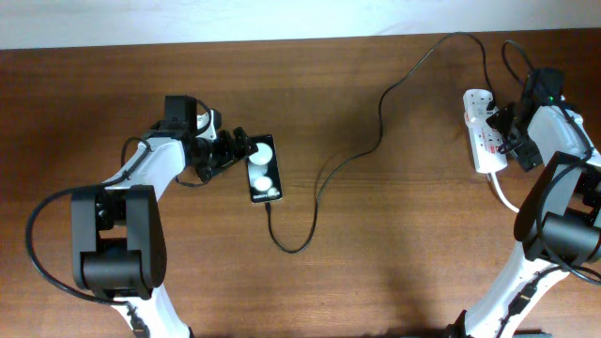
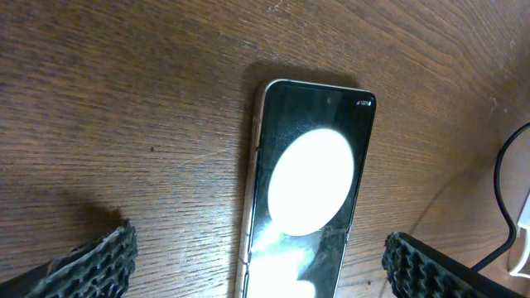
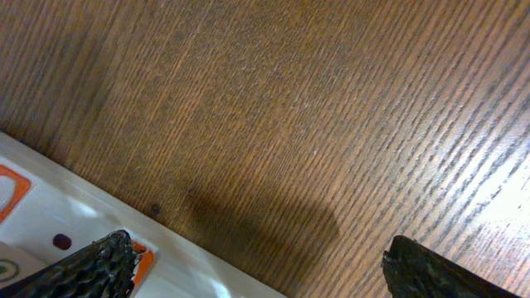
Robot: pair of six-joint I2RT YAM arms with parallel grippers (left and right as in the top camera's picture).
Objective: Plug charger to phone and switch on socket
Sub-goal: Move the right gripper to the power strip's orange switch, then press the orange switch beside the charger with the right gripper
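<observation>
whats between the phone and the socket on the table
Only the charger cable, snaking from the phone up toward the socket; the overhead view shows it.

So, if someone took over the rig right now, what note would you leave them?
Left pincer: open, fingers on either side of the phone, which lies face up.
Right pincer: open, holding nothing, one finger over the edge of the socket.
Charger: the cable runs from the socket's far end to the phone's lower edge. It looks plugged in, though the tip is too small to confirm.
Left to do: switch the socket on. The pictures do not show whether it is on already.
</observation>
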